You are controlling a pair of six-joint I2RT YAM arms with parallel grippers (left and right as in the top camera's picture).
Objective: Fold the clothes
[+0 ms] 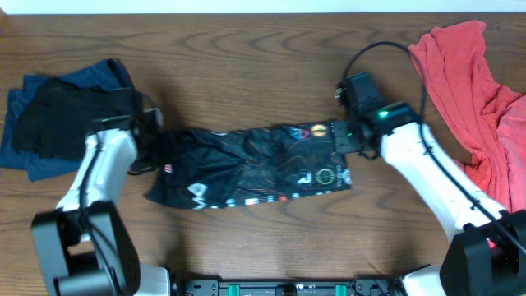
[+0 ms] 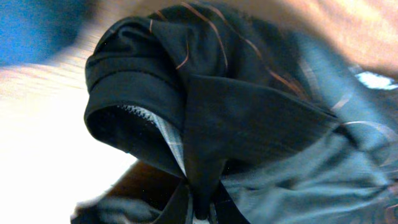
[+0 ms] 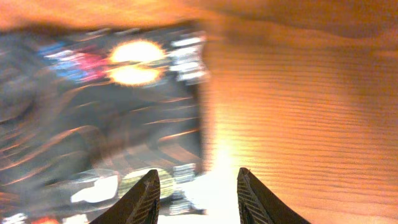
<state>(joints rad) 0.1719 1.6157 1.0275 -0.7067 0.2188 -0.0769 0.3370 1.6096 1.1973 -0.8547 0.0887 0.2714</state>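
Black jersey point(image 1: 255, 164) bunched lengthwise across middle of wooden counter point(image 1: 246, 66). Left gripper point(image 2: 200, 208) clamped on its left end, fabric pinched between fingers. Right gripper point(image 3: 198, 193) over jersey's right end, fingers apart; view blurred. Coral-red garment point(image 1: 472, 90) heaped at far right corner. Folded blue and black pieces point(image 1: 49, 123) by left edge.

We look straight down from overhead on the black orange-lined sports jersey point(image 1: 255, 164); both wrist cameras face it closely, left at its left end, right over its right edge.
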